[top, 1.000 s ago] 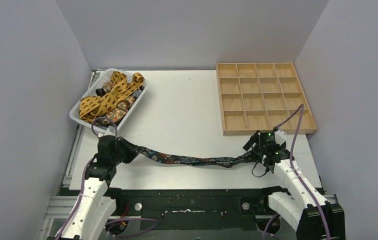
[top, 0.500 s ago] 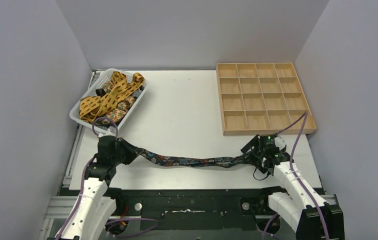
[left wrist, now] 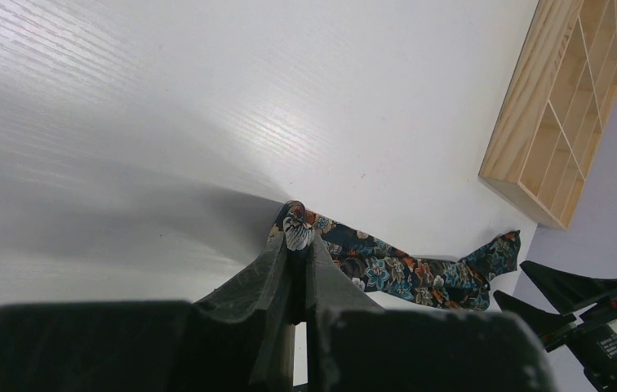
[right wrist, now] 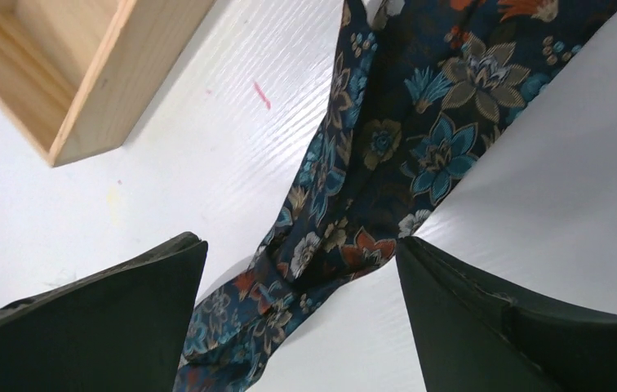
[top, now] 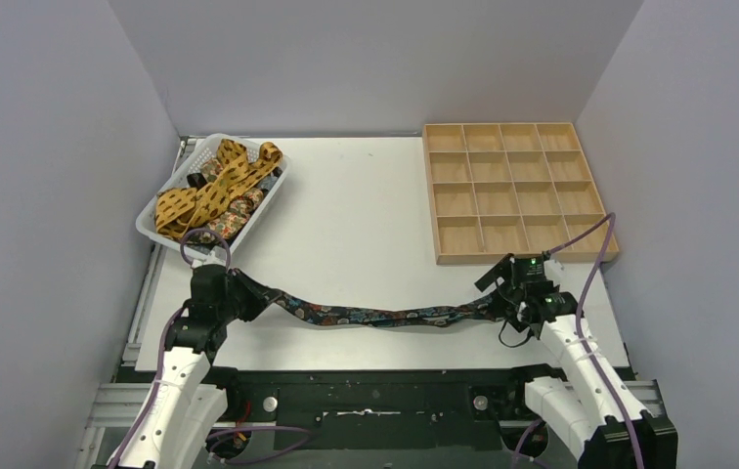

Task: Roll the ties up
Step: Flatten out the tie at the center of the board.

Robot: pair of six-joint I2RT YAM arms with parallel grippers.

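Since a second ago our right end effector (right wrist: 299, 261) has turned a little, fingers spread apart astride one end of the floral tie (top: 375, 315), which lies stretched across the lower table (top: 356, 195), its other end clamped in our left end effector (left wrist: 299, 249). At upper left, the white basket (top: 146, 224) holds mustard ties (top: 211, 188) over dark floral ties (top: 234, 217); the wooden tray (top: 430, 195) sits upper right.

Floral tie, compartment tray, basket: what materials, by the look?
Floral tie: woven fabric, slight sheen, printed flowers; it drapes and creases. Compartment tray: pale, unfinished-looking wood with visible grain. Basket: probably white moulded plastic, slotted walls.
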